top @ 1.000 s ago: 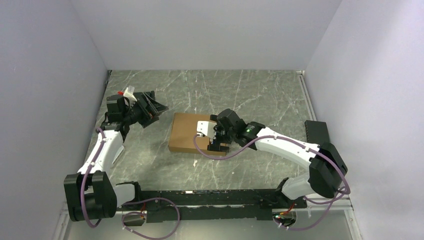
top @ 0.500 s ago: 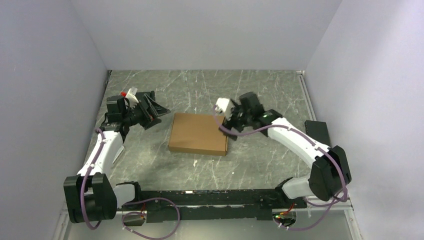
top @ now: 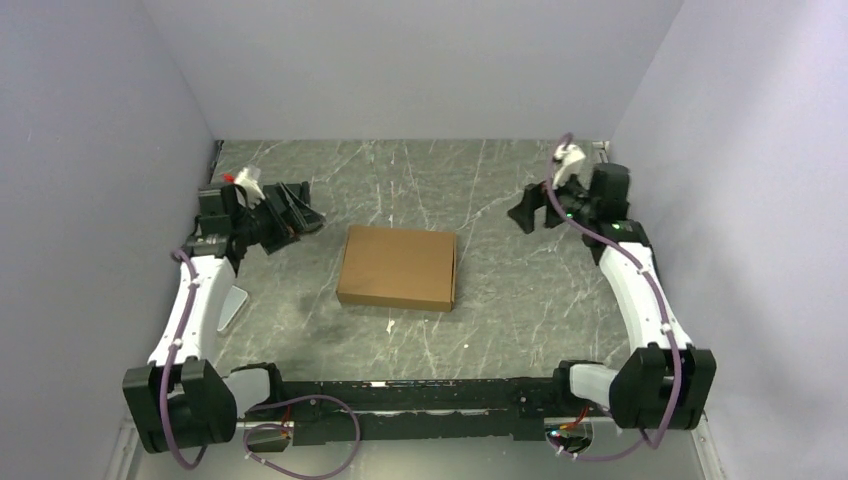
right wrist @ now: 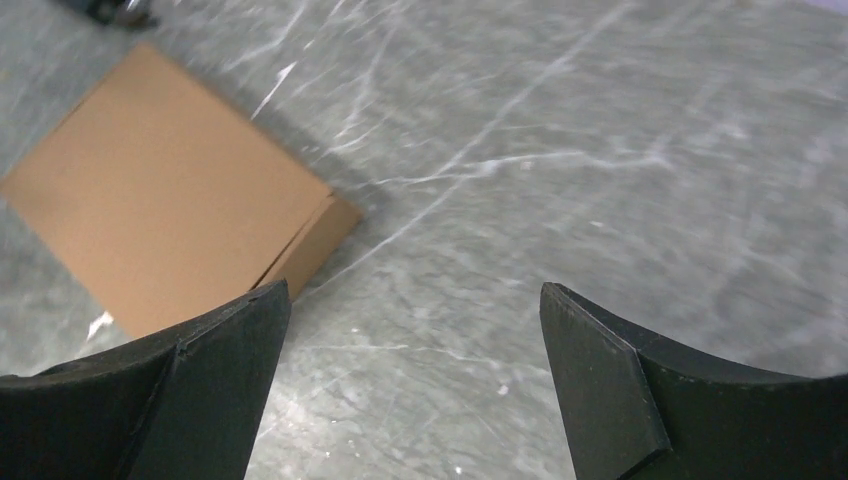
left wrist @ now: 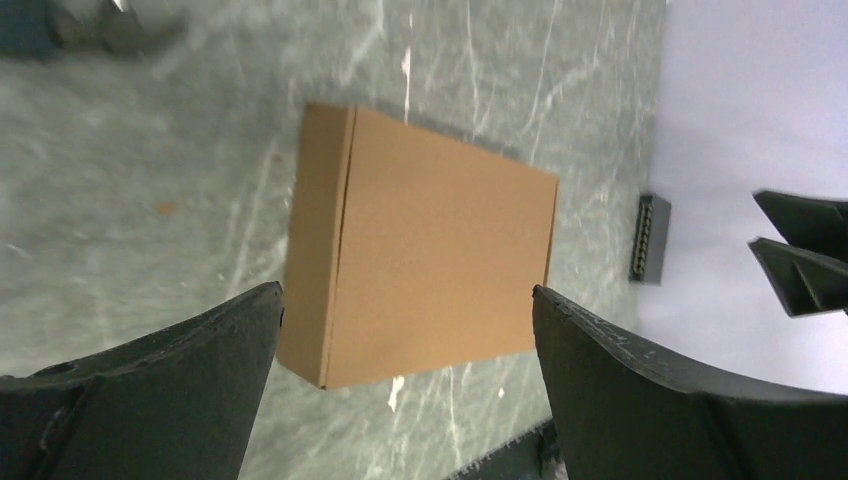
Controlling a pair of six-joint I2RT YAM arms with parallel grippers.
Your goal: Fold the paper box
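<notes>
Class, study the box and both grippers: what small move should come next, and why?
Probably just park both arms: the paper box lies closed on the table, no flap visibly raised, and the left gripper and right gripper stand open, empty, clear of it.

A plain brown corrugated cardboard box [top: 397,267] sits mid-frame on a grey-green marble-patterned tabletop [top: 500,200] veined with white, between pale lilac walls [top: 400,60].

Right wrist view: the paper box [right wrist: 170,230] is blurred, one corner hidden behind a finger of the right tool [right wrist: 415,288]; a dark shape [right wrist: 110,10] is cut off by the top edge; left wrist view: a small dark block [left wrist: 650,240], too small to identify.
</notes>
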